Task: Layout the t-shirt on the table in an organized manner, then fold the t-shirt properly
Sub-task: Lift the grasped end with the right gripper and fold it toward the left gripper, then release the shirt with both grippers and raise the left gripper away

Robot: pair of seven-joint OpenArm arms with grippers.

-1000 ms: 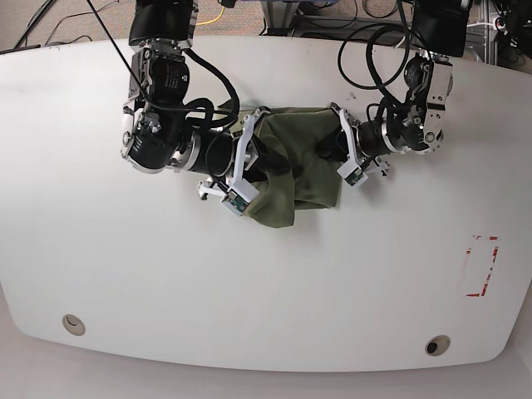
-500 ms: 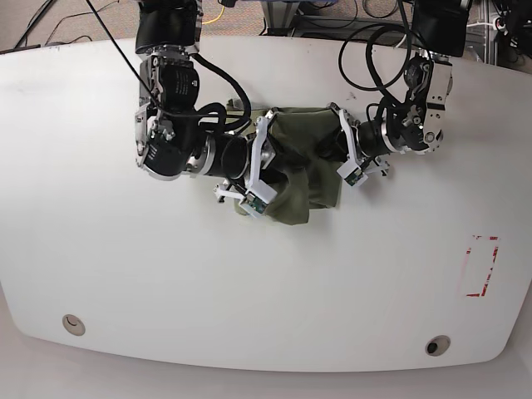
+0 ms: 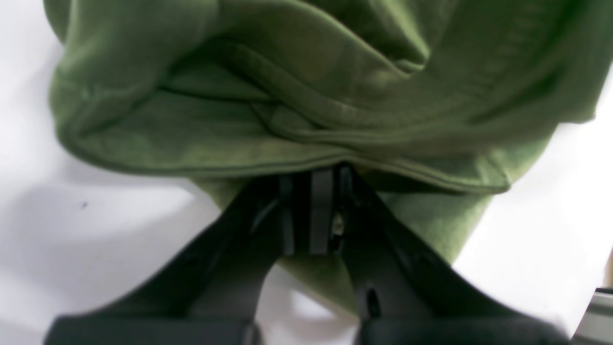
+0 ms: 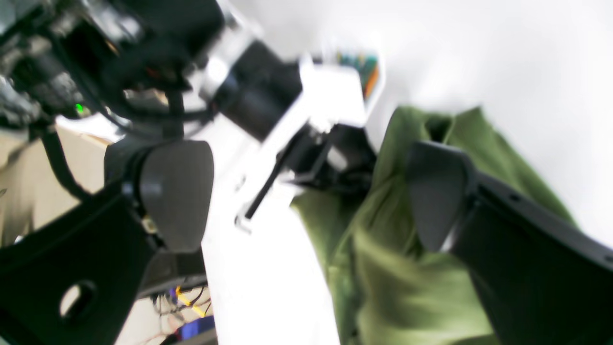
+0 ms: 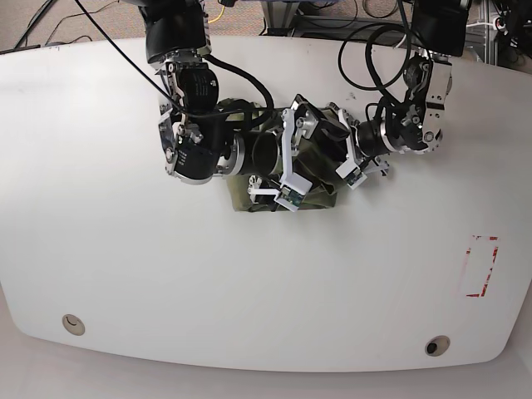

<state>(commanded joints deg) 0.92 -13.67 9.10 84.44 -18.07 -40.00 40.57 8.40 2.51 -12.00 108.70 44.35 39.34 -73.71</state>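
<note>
**Two robot arms meet over a bunched green t-shirt**

A large white table [image 5: 108, 249] fills the overhead view. Near its middle, toward the far edge, an olive-green t-shirt [image 5: 314, 193] lies crumpled in a small heap, mostly hidden under the two robot arms that reach in from either side.

The left gripper [image 3: 313, 182] is clamped on a folded hem of the t-shirt [image 3: 297, 96]. In its wrist view the two black fingers [image 3: 321, 211] press together with the edge of the fabric pinched at their tips, and layers of green cloth bulge above them. White tabletop [image 3: 72, 239] shows on both sides of the cloth.

The right gripper [image 4: 306, 191] is spread wide and holds nothing. Its wrist view is blurred. One dark fingertip [image 4: 177, 191] sits over bare white table, while the other [image 4: 436, 191] hangs over the rumpled t-shirt [image 4: 397, 278]. Beyond them, the black and white body of the other arm [image 4: 287, 100] is near.

In the overhead view, a red tape outline [image 5: 480, 266] marks the table well away from the t-shirt, and a round cable hole [image 5: 73, 324] sits near each front corner.
</note>
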